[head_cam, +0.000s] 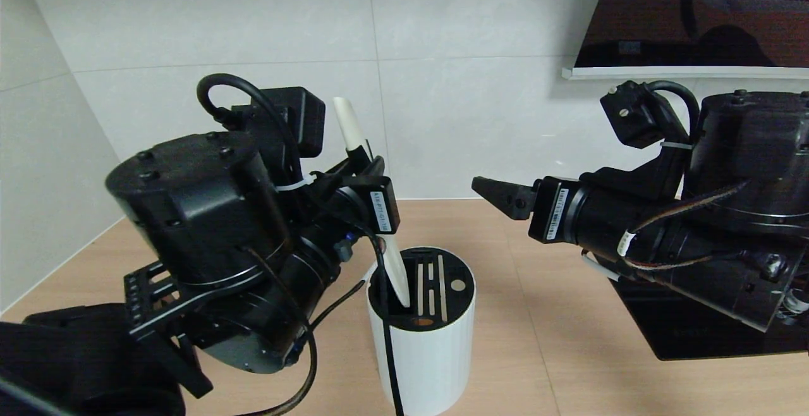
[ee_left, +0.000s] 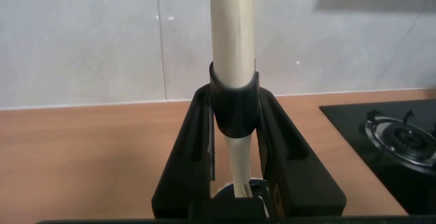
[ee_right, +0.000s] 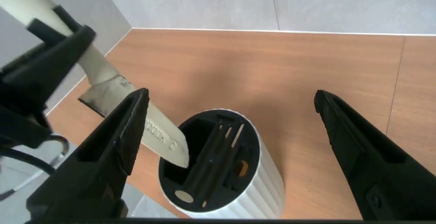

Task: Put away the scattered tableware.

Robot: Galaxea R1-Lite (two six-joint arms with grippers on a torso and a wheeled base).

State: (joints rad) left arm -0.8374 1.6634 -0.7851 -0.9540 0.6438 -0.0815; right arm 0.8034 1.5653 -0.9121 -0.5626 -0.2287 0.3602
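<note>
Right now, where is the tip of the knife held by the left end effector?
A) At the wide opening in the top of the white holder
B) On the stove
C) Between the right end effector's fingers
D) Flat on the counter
A: the left end effector holds the knife blade-down, and its tip dips into the dark wide opening on top of the white holder.

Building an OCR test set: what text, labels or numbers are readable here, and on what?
Nothing reads clearly.
Dark print on the knife blade: too blurred to read.
White sticker on the left wrist: too small to read.
Barcode sticker on the right wrist: too small to read.
</note>
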